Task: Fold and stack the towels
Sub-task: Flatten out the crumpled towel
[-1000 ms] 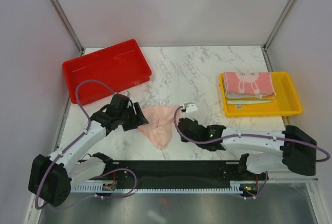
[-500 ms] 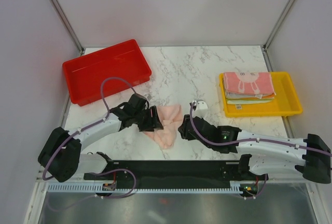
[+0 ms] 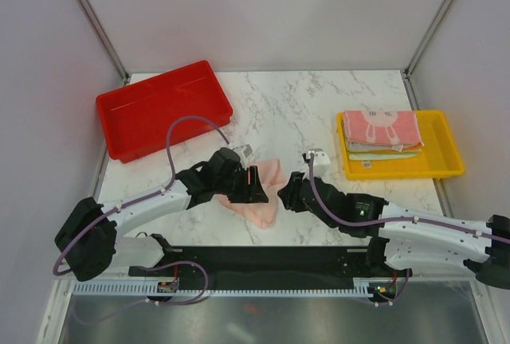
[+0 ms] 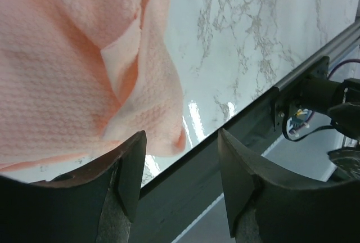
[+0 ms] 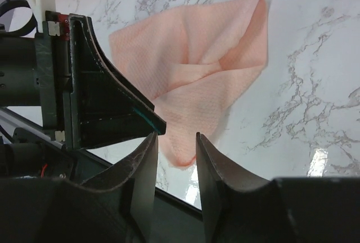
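A crumpled peach-pink towel (image 3: 261,209) lies on the marble near the table's front edge. It fills the upper left of the left wrist view (image 4: 73,57) and the middle of the right wrist view (image 5: 202,68). My left gripper (image 3: 255,186) hangs over its left part, open, with nothing between the jaws (image 4: 183,161). At the towel's right edge my right gripper (image 3: 285,195) is open with a narrower gap that is empty (image 5: 176,147); the towel's tip lies just beyond. Folded towels, a pink bunny one (image 3: 381,127) on top, are stacked in the yellow tray (image 3: 454,157).
A red tray (image 3: 163,109) stands at the back left with nothing in it. The black rail (image 3: 263,260) at the table's front edge runs close under both grippers. The left gripper's finger (image 5: 107,105) fills the left of the right wrist view.
The left gripper has swung right over the towel's left part and narrowed slightly. The right gripper has shifted a little right, it has risen, and its jaws have opened somewhat.
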`<state>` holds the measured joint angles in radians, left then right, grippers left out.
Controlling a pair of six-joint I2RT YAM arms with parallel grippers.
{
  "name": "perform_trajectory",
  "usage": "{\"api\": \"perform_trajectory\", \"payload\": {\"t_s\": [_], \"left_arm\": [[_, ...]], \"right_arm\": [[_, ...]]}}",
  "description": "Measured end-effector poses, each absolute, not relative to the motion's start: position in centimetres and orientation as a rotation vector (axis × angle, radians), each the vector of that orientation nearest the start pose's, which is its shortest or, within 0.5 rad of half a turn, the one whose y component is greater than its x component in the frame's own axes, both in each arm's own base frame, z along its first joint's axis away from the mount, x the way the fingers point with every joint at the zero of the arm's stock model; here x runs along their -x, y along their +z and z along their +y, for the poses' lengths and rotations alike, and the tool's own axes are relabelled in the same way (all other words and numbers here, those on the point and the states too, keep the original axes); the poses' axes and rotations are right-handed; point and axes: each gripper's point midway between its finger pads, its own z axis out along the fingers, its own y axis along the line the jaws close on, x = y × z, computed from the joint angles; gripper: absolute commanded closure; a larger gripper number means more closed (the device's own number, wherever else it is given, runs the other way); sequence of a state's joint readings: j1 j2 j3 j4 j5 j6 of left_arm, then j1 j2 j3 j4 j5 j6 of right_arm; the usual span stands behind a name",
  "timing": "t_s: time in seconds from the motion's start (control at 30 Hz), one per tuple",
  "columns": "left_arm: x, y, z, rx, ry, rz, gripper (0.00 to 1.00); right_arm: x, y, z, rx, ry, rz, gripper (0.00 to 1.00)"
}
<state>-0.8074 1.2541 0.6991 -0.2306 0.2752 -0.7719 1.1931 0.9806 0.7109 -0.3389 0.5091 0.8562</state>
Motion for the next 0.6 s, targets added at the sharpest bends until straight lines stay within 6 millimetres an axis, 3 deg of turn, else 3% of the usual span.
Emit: {"api": "perform_trajectory", "payload": {"t_s": [0.3, 0.5, 0.6], "left_arm": [[-19.5, 9.2, -27.4, -0.234, -0.82, 2.515, 0.49], [-19.6, 6.7, -27.2, -0.299, -0.745, 2.571, 0.53], [-19.5, 6.2, -27.1, -0.318, -0.732, 2.582, 0.64]], "right_arm": [[-16.5, 18.6, 25.0, 0.051, 0.703, 2.113, 0.59], [-16.5, 19.1, 24.4, 0.051, 0.698, 2.097, 0.59], [-16.5, 19.0, 24.3, 0.056, 0.689, 2.1, 0.59]]}}
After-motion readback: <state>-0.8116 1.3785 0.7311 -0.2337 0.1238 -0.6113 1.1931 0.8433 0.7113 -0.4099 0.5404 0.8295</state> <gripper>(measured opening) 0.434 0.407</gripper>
